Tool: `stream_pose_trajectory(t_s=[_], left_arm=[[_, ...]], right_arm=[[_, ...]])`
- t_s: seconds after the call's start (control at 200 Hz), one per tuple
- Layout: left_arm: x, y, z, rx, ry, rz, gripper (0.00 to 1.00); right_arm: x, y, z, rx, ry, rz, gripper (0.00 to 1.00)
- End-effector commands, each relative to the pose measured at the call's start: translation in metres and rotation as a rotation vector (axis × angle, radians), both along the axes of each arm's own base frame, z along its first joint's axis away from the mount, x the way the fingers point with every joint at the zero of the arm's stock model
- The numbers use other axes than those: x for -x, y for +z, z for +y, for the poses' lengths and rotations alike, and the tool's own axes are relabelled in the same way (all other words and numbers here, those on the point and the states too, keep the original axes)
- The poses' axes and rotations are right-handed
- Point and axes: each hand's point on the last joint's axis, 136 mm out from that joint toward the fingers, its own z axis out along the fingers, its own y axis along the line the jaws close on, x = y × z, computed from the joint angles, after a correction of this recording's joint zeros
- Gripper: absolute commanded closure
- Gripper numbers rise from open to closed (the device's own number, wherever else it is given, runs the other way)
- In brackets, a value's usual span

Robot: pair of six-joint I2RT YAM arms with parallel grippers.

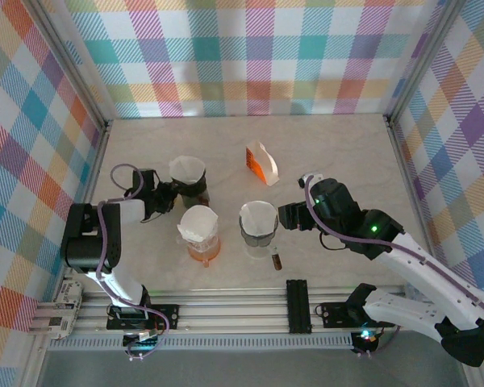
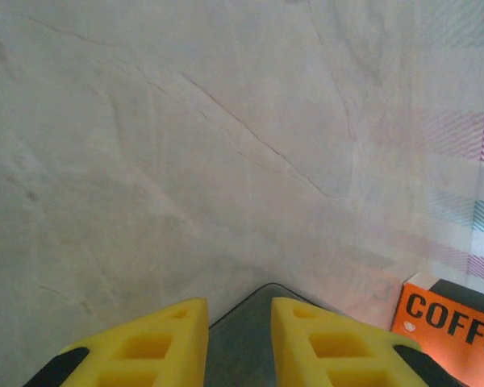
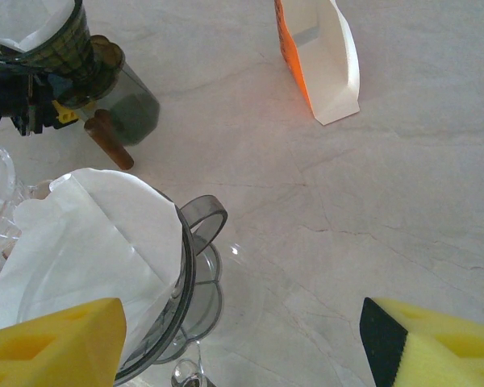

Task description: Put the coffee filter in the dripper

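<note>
While the right claw hangs wide open and empty just beside the grey dripper, a white coffee filter sits inside that dripper's cone. Over on the left, the left claw is pinched narrow on the dark dripper, which is also lined with white paper. An orange filter box stands farther back on the pale counter, apart from both.
</note>
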Motion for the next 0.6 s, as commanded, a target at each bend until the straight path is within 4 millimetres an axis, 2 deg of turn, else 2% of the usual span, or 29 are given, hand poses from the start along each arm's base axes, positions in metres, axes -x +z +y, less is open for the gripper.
stream_pose_trajectory(t_s=[0.0, 0.21, 0.465, 0.535, 0.595], left_arm=[[-0.008, 0.005, -0.024, 0.027, -0.059, -0.037, 0.72], [-0.014, 0.009, -0.069, 0.054, -0.173, -0.061, 0.72], [-0.019, 0.024, -0.118, 0.135, -0.343, -0.119, 0.72], [-0.018, 0.023, -0.125, 0.154, -0.375, -0.114, 0.72], [-0.015, 0.017, -0.123, 0.144, -0.372, -0.09, 0.72]], right_arm=[[-0.003, 0.0, -0.001, 0.004, -0.007, -0.012, 0.22], [-0.002, -0.007, 0.001, 0.012, -0.006, 0.01, 0.22], [-0.001, -0.011, 0.0, 0.007, -0.012, 0.02, 0.22], [-0.002, -0.011, 0.001, 0.008, -0.012, 0.021, 0.22], [-0.002, -0.012, 0.002, 0.007, -0.012, 0.023, 0.22]])
